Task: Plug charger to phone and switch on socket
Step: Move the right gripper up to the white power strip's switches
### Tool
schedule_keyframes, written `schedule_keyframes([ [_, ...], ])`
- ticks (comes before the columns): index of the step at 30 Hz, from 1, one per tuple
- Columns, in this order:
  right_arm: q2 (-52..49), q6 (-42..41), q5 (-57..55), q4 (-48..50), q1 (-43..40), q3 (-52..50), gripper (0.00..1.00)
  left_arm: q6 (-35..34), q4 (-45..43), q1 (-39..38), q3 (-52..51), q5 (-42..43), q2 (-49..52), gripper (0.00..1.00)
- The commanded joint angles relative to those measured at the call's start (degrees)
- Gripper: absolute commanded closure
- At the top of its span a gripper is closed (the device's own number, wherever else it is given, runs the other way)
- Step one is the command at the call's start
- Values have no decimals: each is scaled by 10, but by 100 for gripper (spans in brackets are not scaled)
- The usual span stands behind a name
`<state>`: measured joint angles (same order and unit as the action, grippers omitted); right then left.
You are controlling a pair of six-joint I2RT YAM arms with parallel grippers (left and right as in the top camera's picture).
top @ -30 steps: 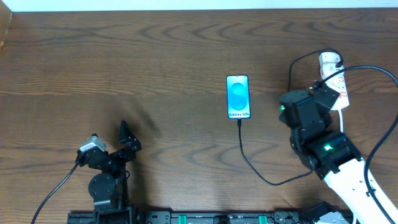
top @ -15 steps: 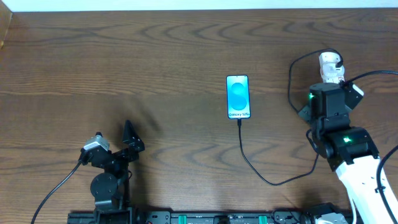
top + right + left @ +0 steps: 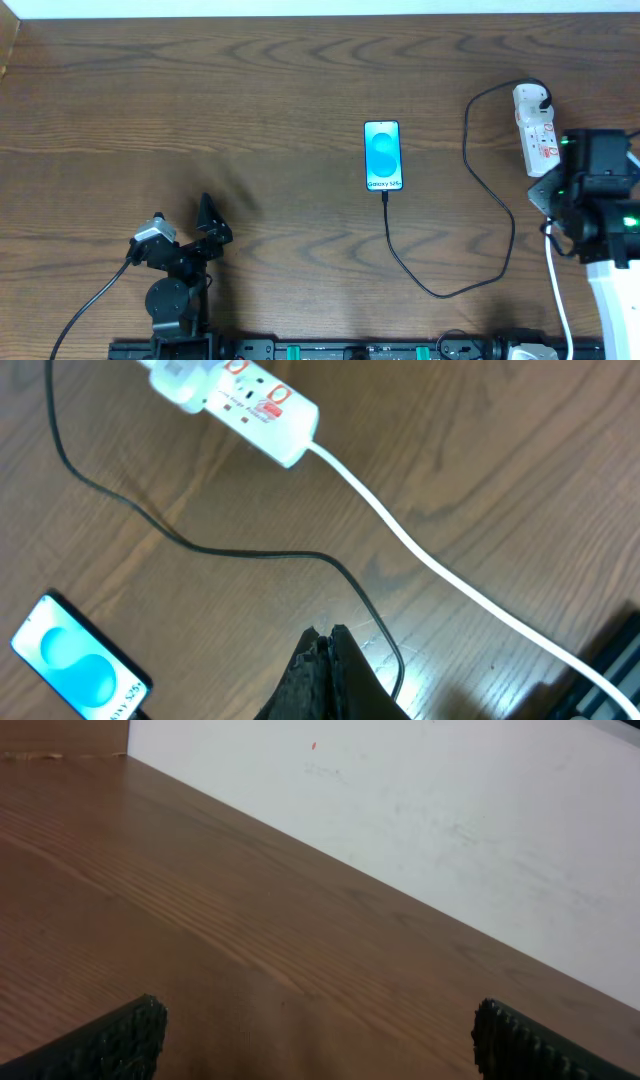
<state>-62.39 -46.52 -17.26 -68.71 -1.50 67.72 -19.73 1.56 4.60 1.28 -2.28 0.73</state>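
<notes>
The phone (image 3: 383, 156) lies screen up at mid-table and also shows in the right wrist view (image 3: 75, 660). The black charger cable (image 3: 470, 280) runs from the phone's near end, loops right and goes up to its white plug head (image 3: 530, 97). The plug head sits in the far end of the white socket strip (image 3: 540, 140); the strip also shows in the right wrist view (image 3: 255, 405). My right gripper (image 3: 325, 635) is shut and empty, raised to the right of and nearer than the strip (image 3: 585, 160). My left gripper (image 3: 320, 1040) is open and empty at the near left (image 3: 210, 215).
The strip's white cord (image 3: 430, 565) runs from the strip toward the near right edge, beside my right arm. A pale wall (image 3: 400, 800) borders the table's far edge.
My right arm has moved right and back, off the socket strip, so the whole strip now shows. The left arm shifted only slightly. The phone and cable have not moved.
</notes>
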Motion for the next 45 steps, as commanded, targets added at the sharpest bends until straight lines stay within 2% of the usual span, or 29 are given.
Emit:
schedule_keyframes([
  [1,-12,10,54,-7,-42,21,99,-5,23,-2,-10,-12,-5,2],
  [7,-117,63,110,-3,-97,54,99,-5,23,-2,-10,-12,-5,2],
  [17,-389,112,177,-2,-158,211,99,-5,23,-2,-10,-12,-5,2],
  [22,-470,135,179,0,-170,272,99,-5,23,-2,-10,-12,-5,2],
  [45,-487,154,184,-18,-171,281,99,-5,23,-2,-10,-12,-5,2],
])
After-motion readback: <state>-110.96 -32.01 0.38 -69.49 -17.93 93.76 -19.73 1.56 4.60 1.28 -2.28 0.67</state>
